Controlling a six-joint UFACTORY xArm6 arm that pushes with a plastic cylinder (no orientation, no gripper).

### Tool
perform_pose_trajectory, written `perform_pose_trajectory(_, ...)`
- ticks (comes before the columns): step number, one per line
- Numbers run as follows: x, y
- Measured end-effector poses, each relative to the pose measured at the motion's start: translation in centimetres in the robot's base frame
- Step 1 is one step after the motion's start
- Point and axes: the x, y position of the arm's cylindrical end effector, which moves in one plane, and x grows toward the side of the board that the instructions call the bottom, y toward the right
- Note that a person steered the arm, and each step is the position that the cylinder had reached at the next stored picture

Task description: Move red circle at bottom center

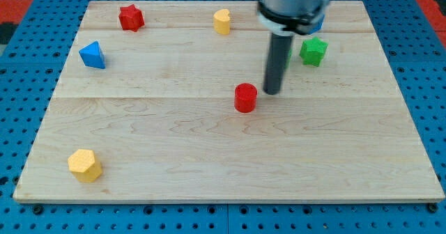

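While my tip (272, 92) is moving, bare, holding nothing, the red circle (245, 97) is sitting just to its left in the view, near mid-board. It is looking light, rigid and slidey; I'd be pushing its top side, centred.

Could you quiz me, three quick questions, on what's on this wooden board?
1. True or false: my tip stands at the view's right of the red circle.
2. Which block lies nearest the view's bottom left? A) blue triangle B) yellow hexagon C) green star
3. Fill in: the red star sits at the view's top ____.

Key: 1 true; 2 B, the yellow hexagon; 3 left.
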Motion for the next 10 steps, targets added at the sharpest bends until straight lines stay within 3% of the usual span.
perform_pose_trajectory(1, 2.6, -3.3)
perform_pose_trajectory(2, 7.8, -2.5)
perform_pose_trajectory(4, 3.6, -3.6)
perform_pose_trajectory(5, 9.7, -3.9)
perform_pose_trajectory(6, 10.4, -3.9)
perform_pose_trajectory(7, 4.2, -4.6)
perform_pose_trajectory(8, 5.5, -8.3)
perform_pose_trajectory(9, 9.8, -8.3)
perform_pose_trajectory(10, 10.7, -7.7)
